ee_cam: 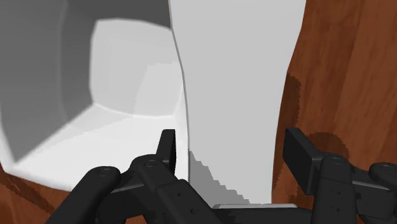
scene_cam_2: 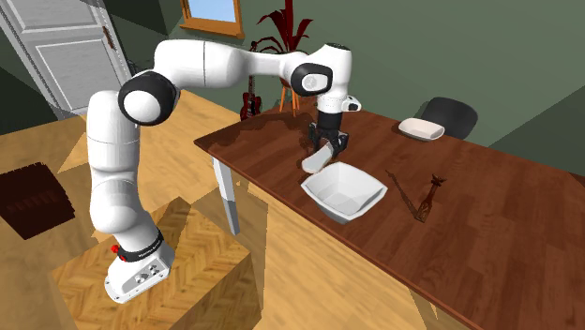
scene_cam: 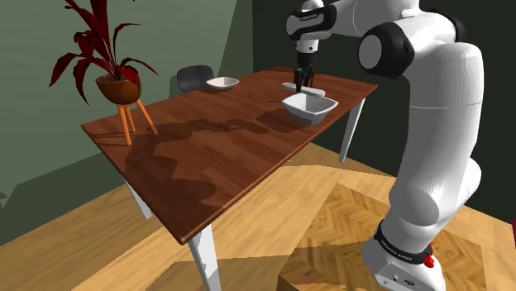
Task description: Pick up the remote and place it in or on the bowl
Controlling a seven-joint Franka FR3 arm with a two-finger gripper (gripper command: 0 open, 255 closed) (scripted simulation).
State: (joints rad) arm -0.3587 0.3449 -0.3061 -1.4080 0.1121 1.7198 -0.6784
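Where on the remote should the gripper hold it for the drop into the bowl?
Across its narrow width near one end, from above. The remote is a long flat white slab, so its long edges fit inside the gripper, as now; the free end then hangs toward the white bowl.

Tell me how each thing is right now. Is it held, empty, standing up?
Remote: held up, tilted, beside the bowl, not in it yet.
Gripper: shut on the remote.
Bowl: upright, empty.
Dish: upright, untouched.
Plant: standing upright.
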